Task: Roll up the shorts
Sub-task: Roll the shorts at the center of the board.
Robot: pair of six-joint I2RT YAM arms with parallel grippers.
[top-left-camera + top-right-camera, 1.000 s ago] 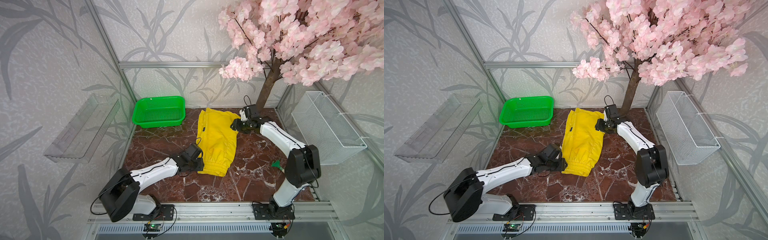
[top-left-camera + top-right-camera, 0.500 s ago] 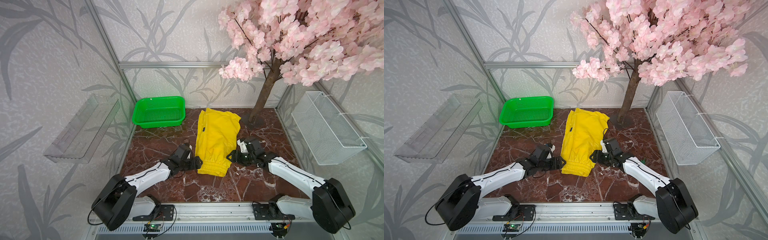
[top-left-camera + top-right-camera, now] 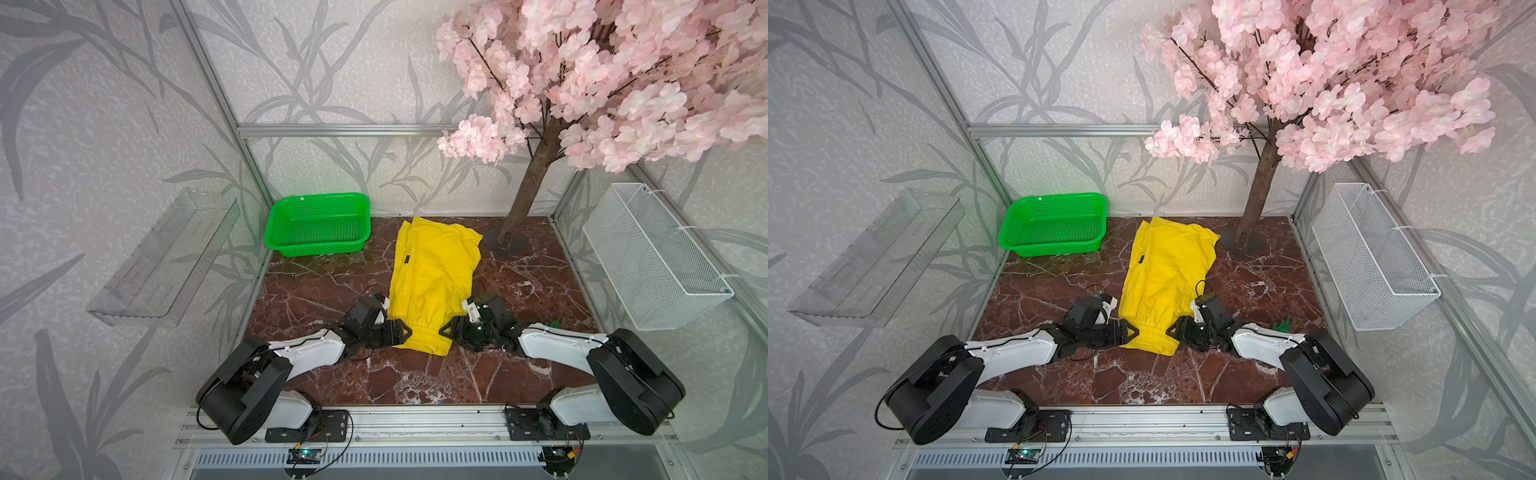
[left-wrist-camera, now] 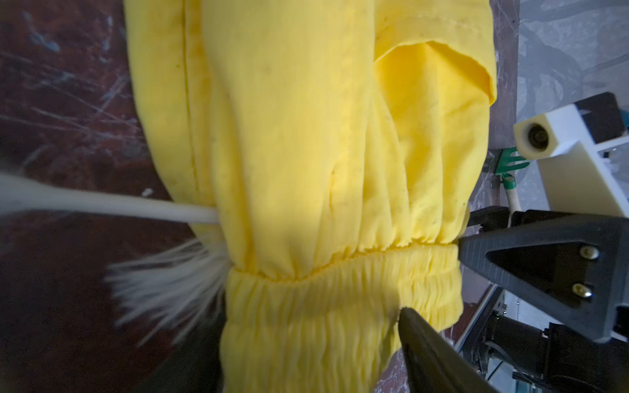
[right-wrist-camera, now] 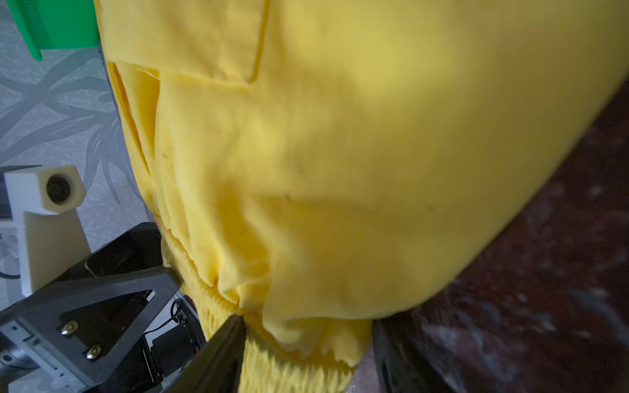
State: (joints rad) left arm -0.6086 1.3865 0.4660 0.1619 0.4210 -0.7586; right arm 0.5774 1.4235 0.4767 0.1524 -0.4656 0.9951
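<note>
Left wrist view: the jaws of the left gripper stand wide, with the near end of the gathered waistband between them and no pinch evident. A whitish drawstring with a frayed tip trails from the fabric beside them. Right wrist view: the jaws of the right gripper likewise stand apart about the opposite end of the waistband. Both top views show the two grippers facing each other across that band, low on the bench. The shorts lie flat mid-bench, apparently folded lengthwise into a narrow strip, waistband toward the robot and hems toward the rear wall; no turn of the roll is made. Judged step: seizing the waistband to start the roll. The next move calls for both jaws to close on the band together, then turn it over onto the fabric and carry it toward the hems in step, lest the roll skew. Surroundings: red-brown marbled bench; green basket at rear left, near the hems; blossom tree at rear right; white wire basket and clear shelf on leaf-patterned side walls.
</note>
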